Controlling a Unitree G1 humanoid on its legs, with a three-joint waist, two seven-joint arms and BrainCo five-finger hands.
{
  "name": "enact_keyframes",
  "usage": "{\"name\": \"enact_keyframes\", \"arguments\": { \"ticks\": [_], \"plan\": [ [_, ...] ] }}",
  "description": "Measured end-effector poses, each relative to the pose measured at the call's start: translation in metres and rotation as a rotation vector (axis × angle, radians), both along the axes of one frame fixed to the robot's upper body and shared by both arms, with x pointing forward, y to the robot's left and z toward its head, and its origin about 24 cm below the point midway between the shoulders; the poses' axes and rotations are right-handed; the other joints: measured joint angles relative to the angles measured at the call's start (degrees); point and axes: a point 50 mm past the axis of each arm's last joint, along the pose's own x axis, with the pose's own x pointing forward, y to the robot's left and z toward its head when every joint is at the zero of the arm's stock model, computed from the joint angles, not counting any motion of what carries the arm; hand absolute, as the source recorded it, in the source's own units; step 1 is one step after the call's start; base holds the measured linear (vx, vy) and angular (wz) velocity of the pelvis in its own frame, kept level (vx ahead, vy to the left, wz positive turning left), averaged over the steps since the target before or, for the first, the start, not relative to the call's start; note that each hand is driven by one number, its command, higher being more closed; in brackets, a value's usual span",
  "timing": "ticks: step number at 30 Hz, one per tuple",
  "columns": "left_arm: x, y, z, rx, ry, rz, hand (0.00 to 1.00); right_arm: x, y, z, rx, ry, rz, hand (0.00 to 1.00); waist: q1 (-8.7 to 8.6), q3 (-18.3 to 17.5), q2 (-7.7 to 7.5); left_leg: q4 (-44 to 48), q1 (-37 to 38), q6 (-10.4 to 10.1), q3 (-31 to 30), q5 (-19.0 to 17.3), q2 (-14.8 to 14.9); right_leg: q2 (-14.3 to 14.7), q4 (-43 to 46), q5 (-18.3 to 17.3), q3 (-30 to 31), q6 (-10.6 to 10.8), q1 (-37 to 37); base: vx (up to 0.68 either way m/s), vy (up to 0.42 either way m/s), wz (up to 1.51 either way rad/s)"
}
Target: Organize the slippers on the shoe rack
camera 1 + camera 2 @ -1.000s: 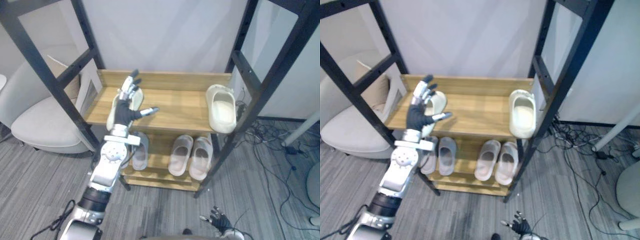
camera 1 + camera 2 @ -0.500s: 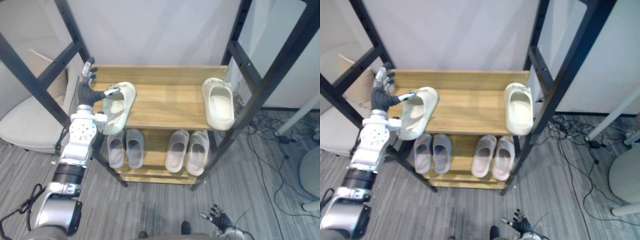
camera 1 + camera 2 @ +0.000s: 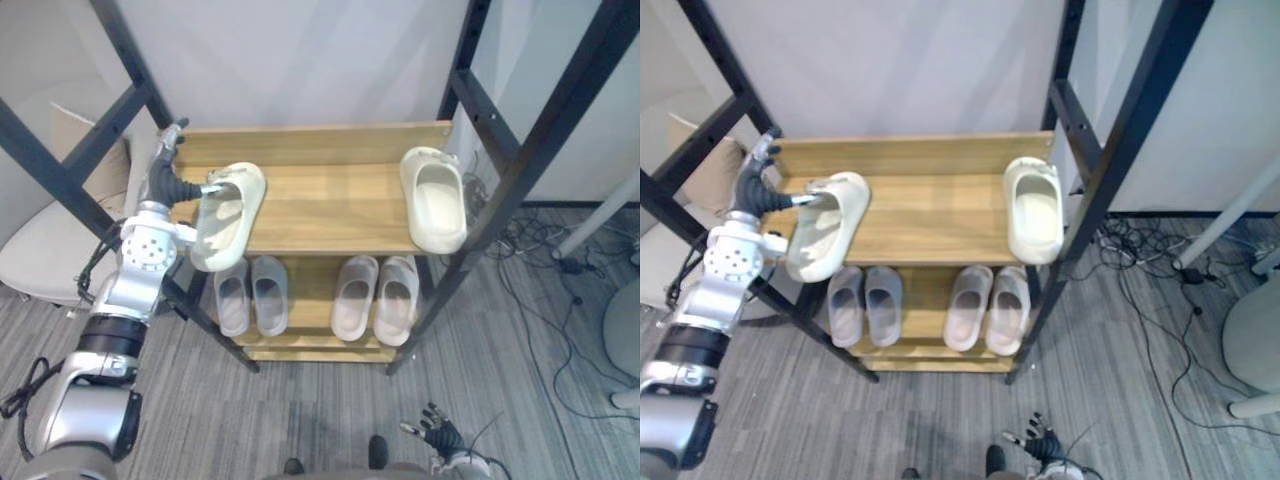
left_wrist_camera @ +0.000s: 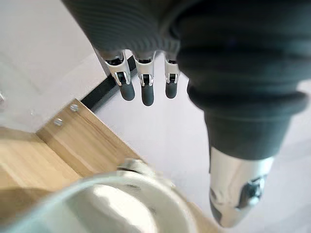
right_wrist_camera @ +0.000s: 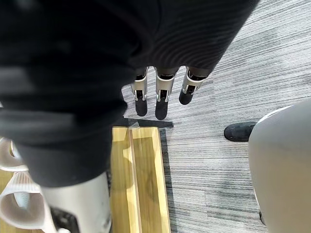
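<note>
Cream slipper (image 3: 228,212) overhangs the top shelf's (image 3: 330,212) left end. The left hand (image 3: 163,185) is beside it, fingers straight, thumb at its rim. The right hand (image 3: 437,437) hangs low, fingers spread.

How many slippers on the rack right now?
6. Upper shelf: left cream slipper overhanging the front left corner, right cream slipper at the right end. Lower shelf: left pair and right pair, side by side. None seems hidden.
</note>
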Motion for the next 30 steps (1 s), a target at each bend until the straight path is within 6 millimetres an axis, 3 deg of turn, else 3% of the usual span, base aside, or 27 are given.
{"name": "enact_keyframes", "arguments": {
  "ticks": [18,19,30],
  "plan": [
    [0.018,0.002,0.001,0.189,0.095,0.071,0.00,0.004,0.006,0.004,0.010,-0.038,-0.010,0.00,-0.62,0.6,0.96,-0.1,-1.4,-0.1,2.3,-0.1,0.0,0.1,0.0,0.5,2.2,-0.1,-2.7,0.00,0.002,-0.07],
    [0.019,0.005,0.002,0.191,0.102,0.087,1.00,0.004,0.006,0.004,0.009,-0.039,-0.010,0.00,-0.49,0.6,0.96,-0.1,-1.5,-0.1,3.1,-0.1,0.0,0.2,0.0,0.8,3.0,0.0,-3.1,-0.01,0.004,-0.22],
    [0.025,0.008,0.009,0.205,0.107,0.117,1.00,0.005,0.006,0.009,0.007,-0.069,-0.020,0.00,-0.92,0.8,1.40,-0.1,-1.5,0.0,5.8,-0.3,0.0,0.3,0.0,1.7,5.1,0.1,-4.4,-0.02,0.000,-0.13]
  ]
}}
